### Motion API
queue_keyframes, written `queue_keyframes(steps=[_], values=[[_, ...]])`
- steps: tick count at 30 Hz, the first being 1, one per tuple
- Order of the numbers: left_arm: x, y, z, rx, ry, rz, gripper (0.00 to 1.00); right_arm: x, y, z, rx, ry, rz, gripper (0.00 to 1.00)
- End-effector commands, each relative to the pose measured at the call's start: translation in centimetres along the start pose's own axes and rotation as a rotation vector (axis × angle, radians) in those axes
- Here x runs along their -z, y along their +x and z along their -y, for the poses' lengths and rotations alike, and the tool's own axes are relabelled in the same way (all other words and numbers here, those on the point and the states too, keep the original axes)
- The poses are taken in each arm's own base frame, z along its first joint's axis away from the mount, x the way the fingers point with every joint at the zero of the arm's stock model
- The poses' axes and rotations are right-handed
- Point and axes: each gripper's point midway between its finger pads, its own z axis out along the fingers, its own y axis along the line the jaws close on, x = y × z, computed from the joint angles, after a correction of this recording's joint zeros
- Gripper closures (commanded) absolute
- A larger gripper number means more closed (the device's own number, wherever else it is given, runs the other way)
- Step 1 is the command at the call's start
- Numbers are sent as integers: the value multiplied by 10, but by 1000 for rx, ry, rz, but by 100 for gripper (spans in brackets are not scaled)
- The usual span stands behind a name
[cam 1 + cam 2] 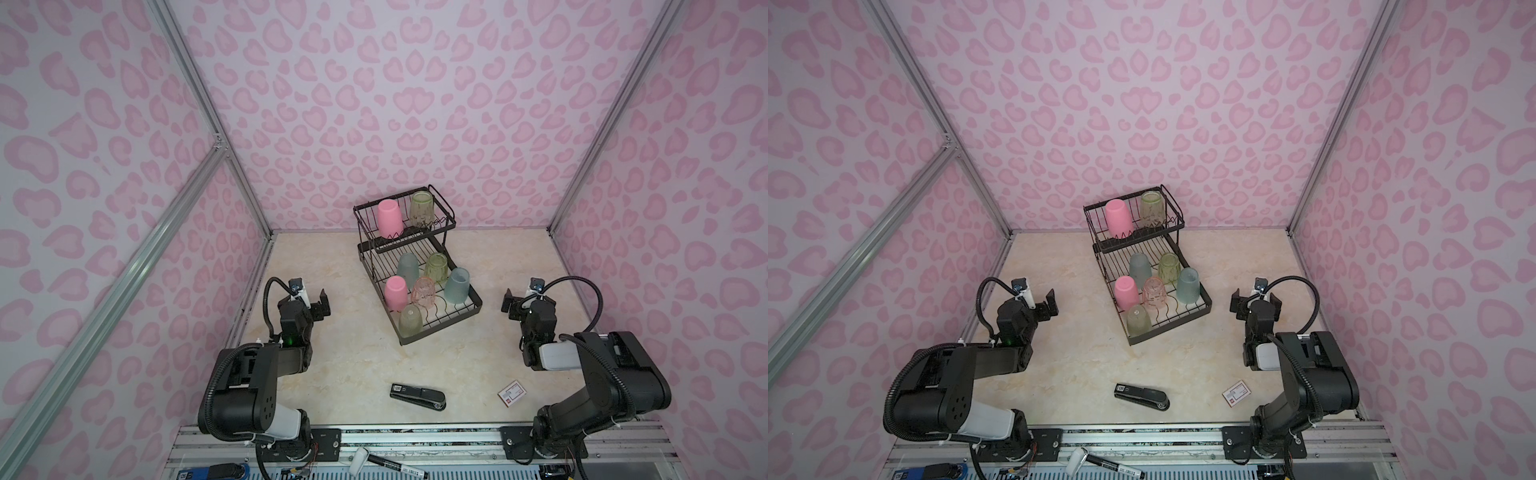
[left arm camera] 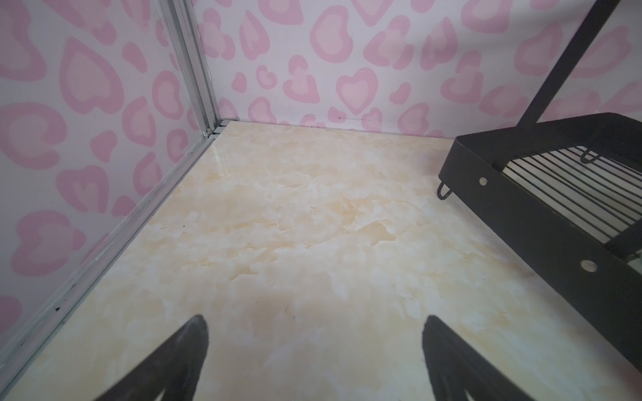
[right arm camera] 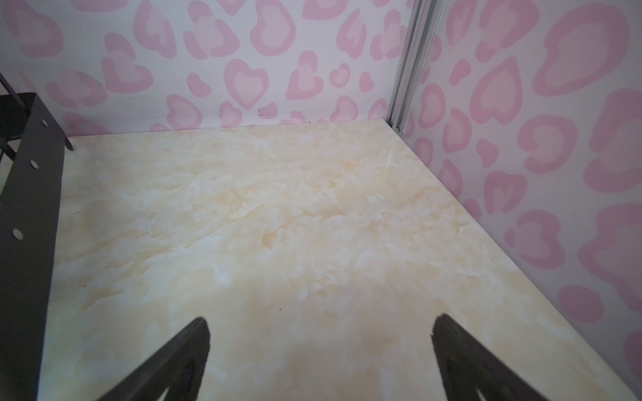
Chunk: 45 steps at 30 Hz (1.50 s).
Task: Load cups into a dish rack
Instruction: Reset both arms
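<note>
The black wire dish rack (image 1: 441,328) stands at the middle back of the table. Its raised basket holds an opaque pink cup (image 1: 390,217) and a yellow-green cup (image 1: 421,208), both upside down. Several cups stand upside down in the lower tray: two teal (image 1: 407,271), a green one (image 1: 437,268), an opaque pink one (image 1: 395,293), a clear pink one (image 1: 424,293) and a pale green one (image 1: 410,321). My left gripper (image 2: 314,323) is open to the left of the rack (image 2: 521,208), over bare table. To the rack's (image 3: 31,208) right, my right gripper (image 3: 321,324) is also open with nothing in it.
A black stapler (image 1: 417,397) lies near the front edge of the table. A small white and red card box (image 1: 512,392) lies to its right. A marker pen (image 1: 399,462) rests on the front rail. Pink patterned walls close in three sides.
</note>
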Motion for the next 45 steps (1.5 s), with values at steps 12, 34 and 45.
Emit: queue_keyframes(steps=[12,34,45], values=[[1,-8,-2,1,-9,37,2,1,-6,0,-4,0,28,1],[1,-10,-2,2,-10,41,2,46,-12,19,-68,44,223,1],[1,-9,-2,1,-10,40,2,6,-7,7,6,119,43,0]])
